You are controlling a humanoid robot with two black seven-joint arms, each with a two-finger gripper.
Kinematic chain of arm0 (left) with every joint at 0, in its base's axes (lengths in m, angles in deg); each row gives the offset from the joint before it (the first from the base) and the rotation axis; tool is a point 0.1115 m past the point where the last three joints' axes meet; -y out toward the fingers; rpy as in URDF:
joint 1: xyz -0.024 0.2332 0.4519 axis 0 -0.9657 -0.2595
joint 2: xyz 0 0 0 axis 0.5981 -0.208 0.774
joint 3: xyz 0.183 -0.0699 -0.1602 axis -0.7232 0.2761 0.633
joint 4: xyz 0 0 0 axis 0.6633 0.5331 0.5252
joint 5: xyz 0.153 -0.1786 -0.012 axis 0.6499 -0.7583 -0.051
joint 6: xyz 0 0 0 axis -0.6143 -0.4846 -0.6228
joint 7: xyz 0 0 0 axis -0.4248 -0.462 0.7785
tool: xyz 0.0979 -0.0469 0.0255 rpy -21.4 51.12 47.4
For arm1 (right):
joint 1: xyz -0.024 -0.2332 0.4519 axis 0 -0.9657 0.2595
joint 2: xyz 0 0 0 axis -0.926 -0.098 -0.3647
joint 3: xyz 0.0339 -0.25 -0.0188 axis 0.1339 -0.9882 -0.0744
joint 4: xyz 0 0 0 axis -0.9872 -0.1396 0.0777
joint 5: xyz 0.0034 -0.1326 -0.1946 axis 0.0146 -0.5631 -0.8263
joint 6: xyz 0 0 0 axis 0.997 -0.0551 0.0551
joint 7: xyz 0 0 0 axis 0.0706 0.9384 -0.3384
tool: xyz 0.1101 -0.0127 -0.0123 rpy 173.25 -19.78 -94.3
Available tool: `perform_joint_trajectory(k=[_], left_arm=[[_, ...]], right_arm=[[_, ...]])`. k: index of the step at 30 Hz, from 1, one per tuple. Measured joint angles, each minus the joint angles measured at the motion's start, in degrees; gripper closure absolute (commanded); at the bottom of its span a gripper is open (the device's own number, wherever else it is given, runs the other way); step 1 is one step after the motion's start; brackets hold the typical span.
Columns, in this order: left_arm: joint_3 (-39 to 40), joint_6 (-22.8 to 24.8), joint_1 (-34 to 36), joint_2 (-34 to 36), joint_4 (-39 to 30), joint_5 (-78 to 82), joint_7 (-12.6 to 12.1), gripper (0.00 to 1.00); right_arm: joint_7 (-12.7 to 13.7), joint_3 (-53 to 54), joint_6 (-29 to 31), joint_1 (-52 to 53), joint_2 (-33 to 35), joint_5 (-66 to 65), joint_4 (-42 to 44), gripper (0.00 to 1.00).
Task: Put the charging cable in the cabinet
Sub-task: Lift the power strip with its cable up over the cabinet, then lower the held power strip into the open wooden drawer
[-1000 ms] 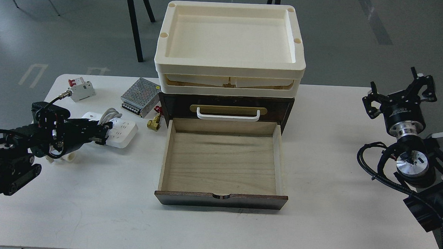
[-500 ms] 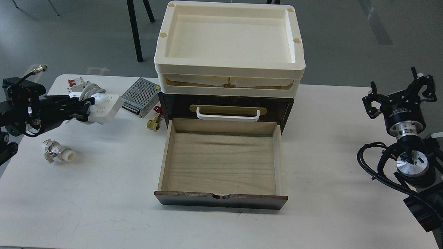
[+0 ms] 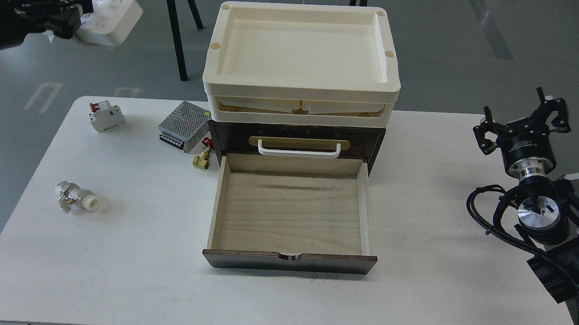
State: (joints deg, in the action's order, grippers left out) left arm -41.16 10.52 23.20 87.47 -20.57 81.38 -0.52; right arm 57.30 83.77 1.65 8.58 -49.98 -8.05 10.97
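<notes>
Now the left gripper (image 3: pixel 73 14), clamped on the charging cable (image 3: pixel 108 13), is carrying it high off the desk (image 3: pixel 143 273) it lay on a second ago, ready for the cabinet (image 3: pixel 290 260) drawer, while the right gripper (image 3: pixel 520 126) is waiting open

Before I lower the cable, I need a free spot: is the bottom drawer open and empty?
Open and empty: the drawer is pulled out, showing only bare pale wood.
</notes>
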Motion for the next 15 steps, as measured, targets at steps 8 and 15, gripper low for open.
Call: perform_joint_trajectory(k=[8,15], left_arm=[[5.1,9.6,8.6,2.3,-23.8,0.4,-1.6,1.0],[5.2,13.8,12.1,-5.8,-35.3,0.6,-4.5,1.0]], right_arm=[[0.0,0.0,0.0,0.0,0.0,0.0,0.0,0.0],[0.0,0.0,0.0,0.0,0.0,0.0,0.1,0.0]])
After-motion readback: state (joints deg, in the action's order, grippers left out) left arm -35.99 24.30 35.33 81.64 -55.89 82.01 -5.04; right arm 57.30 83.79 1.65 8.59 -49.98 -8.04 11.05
